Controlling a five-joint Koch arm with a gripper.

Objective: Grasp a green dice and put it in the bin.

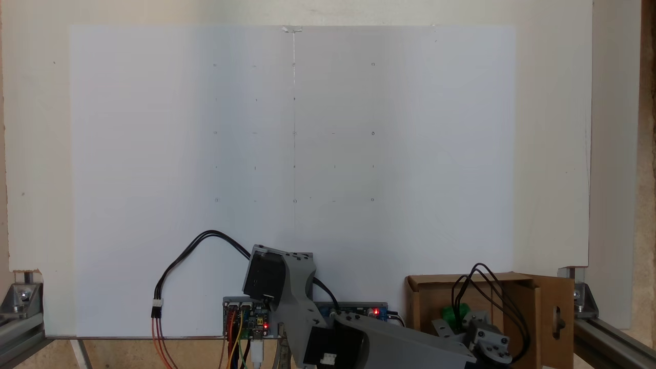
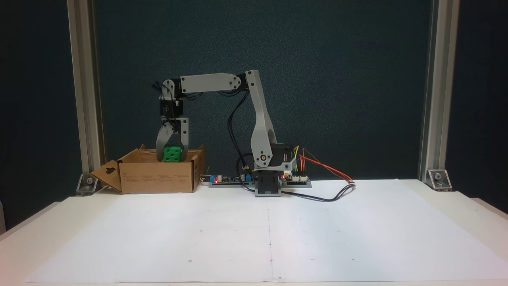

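In one fixed view the green dice (image 2: 172, 154) hangs just over the open top of the bin (image 2: 156, 176), a brown cardboard box at the left of the table. My gripper (image 2: 173, 158) points straight down and is shut on the dice, one grey finger on each side. From above, the dice (image 1: 455, 313) shows as a green patch inside the outline of the bin (image 1: 425, 302), partly covered by the arm's wrist and black cables. The gripper's fingertips are hidden there.
White paper (image 2: 270, 234) with small dot marks covers the table. The arm's base and circuit boards (image 2: 274, 180) stand behind the paper, right of the box. A box flap with a slot cut-out (image 2: 108, 173) sticks out left. Aluminium posts (image 2: 430, 99) frame both sides.
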